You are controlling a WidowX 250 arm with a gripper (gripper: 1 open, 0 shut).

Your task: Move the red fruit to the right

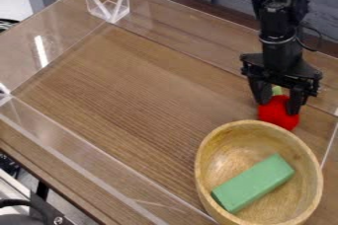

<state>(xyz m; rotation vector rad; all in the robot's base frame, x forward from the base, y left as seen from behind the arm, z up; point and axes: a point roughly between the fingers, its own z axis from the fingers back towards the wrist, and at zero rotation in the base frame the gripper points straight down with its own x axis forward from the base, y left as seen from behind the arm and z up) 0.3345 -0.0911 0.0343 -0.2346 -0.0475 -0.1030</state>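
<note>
Release stage of the move, as you can judge from how things lie. The red fruit (279,115) sits on the wooden table (132,91) at the right side of the clear-walled tray, just beyond the far rim of the wooden bowl (259,173) and close to the tray's right wall. The gripper (280,99) stands directly over it, its dark fingers (259,92) spread apart to either side of the fruit's top. You can see a gap on each side, so the fingers appear to hold nothing; whether a tip brushes the fruit is too fine to tell.

Arm pose: the black arm comes in from the upper right and drops almost straight down, wrist nearly vertical, fingertips low and near the tabletop.

Next move, by judgement: you need a clean lift straight up, jaws kept wide, so that neither finger drags the fruit or sets it rolling toward the bowl. The fruit is round and may wander if nudged.

The green block (254,184) lies inside the bowl and plays no part.
</note>
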